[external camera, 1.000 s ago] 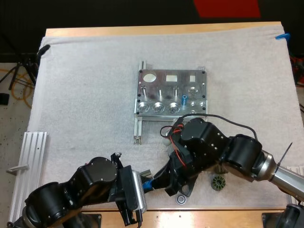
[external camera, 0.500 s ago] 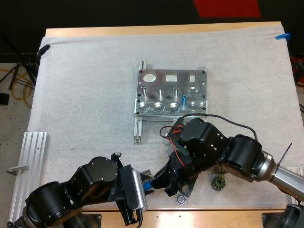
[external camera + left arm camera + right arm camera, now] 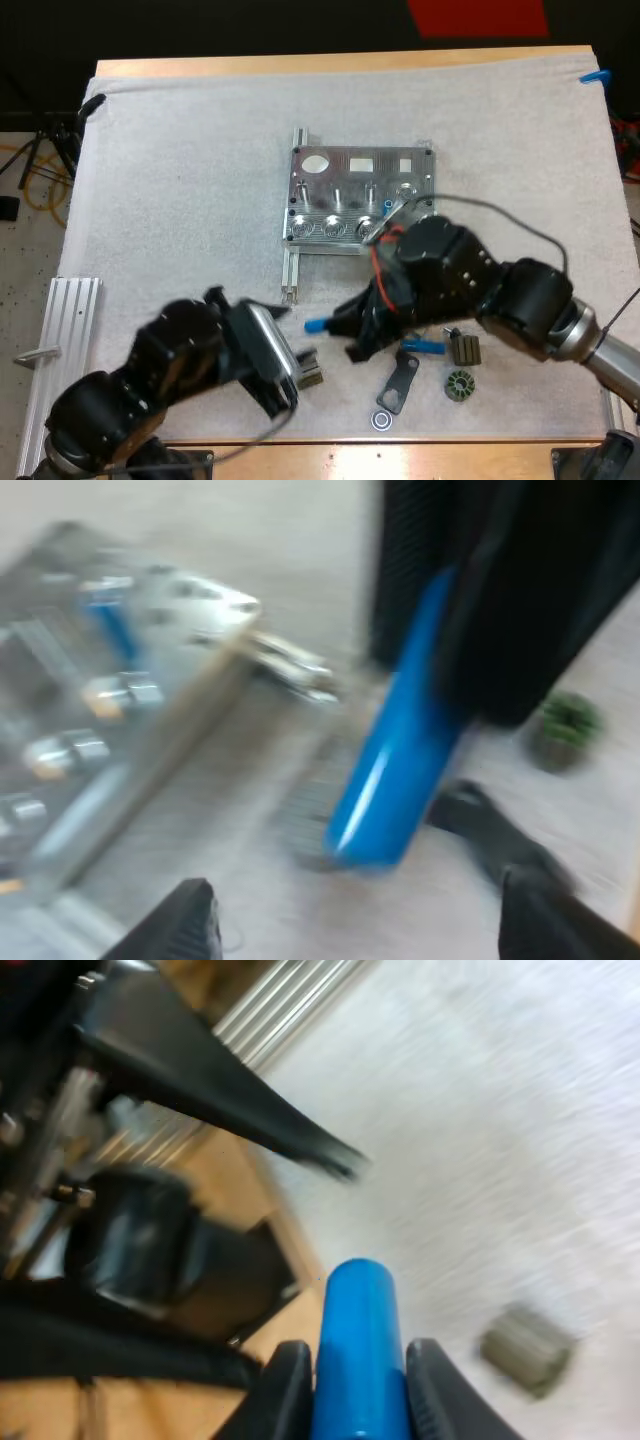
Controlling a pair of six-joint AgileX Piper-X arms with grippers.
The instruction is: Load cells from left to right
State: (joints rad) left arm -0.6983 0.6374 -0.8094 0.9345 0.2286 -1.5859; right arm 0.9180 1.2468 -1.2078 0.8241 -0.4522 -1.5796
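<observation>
The right end effector point(image 3: 357, 1375) is grasping a blue cell point(image 3: 316, 324), its long axis lying level and pointing toward the left end effector point(image 3: 306, 367), which is gaping empty. The fixture point(image 3: 358, 196) is sitting just beyond, farther across the tabletop point(image 3: 180, 180).

Wooden table point(image 3: 340, 64) fills the scene, with its pale edge running along the far side and a white mat point(image 3: 180, 170) spread over nearly all of it. Beyond that edge there's dark space point(image 3: 200, 25), with a red strip point(image 3: 478, 16) set in it. Off the table's left side is light floor point(image 3: 30, 240), black stand legs point(image 3: 55, 135), and an orange cable point(image 3: 40, 185) looping beside them. There's blue tape point(image 3: 594, 76) at the mat's far right corner.
</observation>
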